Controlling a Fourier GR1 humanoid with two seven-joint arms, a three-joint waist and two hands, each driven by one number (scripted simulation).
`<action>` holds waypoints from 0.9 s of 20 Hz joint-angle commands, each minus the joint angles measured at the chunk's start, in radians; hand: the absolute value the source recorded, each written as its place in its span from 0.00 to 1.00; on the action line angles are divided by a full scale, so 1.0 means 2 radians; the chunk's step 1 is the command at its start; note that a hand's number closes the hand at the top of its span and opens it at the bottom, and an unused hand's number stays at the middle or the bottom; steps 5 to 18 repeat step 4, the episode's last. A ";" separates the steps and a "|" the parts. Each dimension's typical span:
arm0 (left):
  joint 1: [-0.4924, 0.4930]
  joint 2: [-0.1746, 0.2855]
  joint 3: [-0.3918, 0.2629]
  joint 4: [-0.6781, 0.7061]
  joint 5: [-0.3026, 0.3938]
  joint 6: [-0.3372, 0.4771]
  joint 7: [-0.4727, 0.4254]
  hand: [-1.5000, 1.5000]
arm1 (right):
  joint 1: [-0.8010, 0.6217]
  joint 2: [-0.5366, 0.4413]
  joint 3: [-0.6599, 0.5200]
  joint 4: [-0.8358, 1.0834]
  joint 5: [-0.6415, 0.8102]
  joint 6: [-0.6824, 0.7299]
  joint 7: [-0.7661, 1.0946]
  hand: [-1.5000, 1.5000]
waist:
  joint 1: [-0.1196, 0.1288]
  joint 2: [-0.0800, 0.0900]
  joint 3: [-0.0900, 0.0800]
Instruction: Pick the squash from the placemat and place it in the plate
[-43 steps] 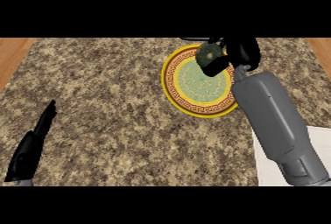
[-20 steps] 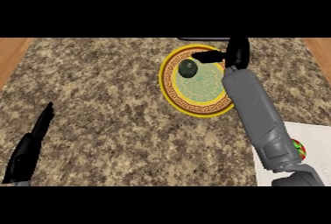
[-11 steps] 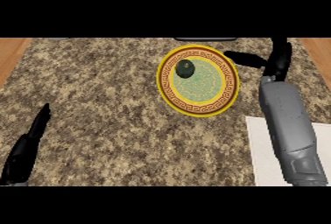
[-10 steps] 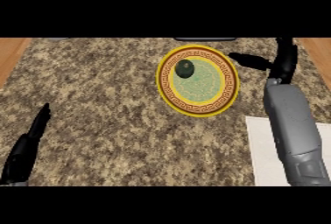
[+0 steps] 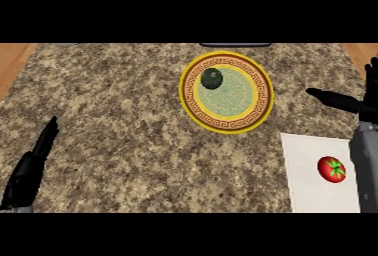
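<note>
Dark green squash (image 5: 212, 79) lies inside the plate (image 5: 221, 125), near its upper-left rim. Right of the plate, the right hand (image 5: 345, 103) hovers, fingers spread, holding nothing. Placing looks done; next, I judge, that arm only needs drawing clear. The left hand (image 5: 32, 164) rests open, lower left of the plate.

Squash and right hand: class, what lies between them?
In the head view, only the plate with its patterned rim and a strip of counter separate the squash from the right hand.
</note>
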 commanded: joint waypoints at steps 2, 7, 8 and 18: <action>0.025 0.000 0.005 -0.030 0.000 -0.013 0.005 0.50 | 0.047 -0.037 -0.021 0.012 -0.037 0.044 -0.047 0.00 | 0.004 0.001 0.000; -0.037 0.008 0.021 0.016 0.007 -0.022 0.026 0.50 | 0.057 -0.037 -0.016 -0.029 -0.046 0.039 -0.016 0.00 | 0.000 0.000 0.000; -0.037 0.008 0.021 0.016 0.007 -0.022 0.026 0.50 | 0.057 -0.037 -0.016 -0.029 -0.046 0.039 -0.016 0.00 | 0.000 0.000 0.000; -0.037 0.008 0.021 0.016 0.007 -0.022 0.026 0.50 | 0.057 -0.037 -0.016 -0.029 -0.046 0.039 -0.016 0.00 | 0.000 0.000 0.000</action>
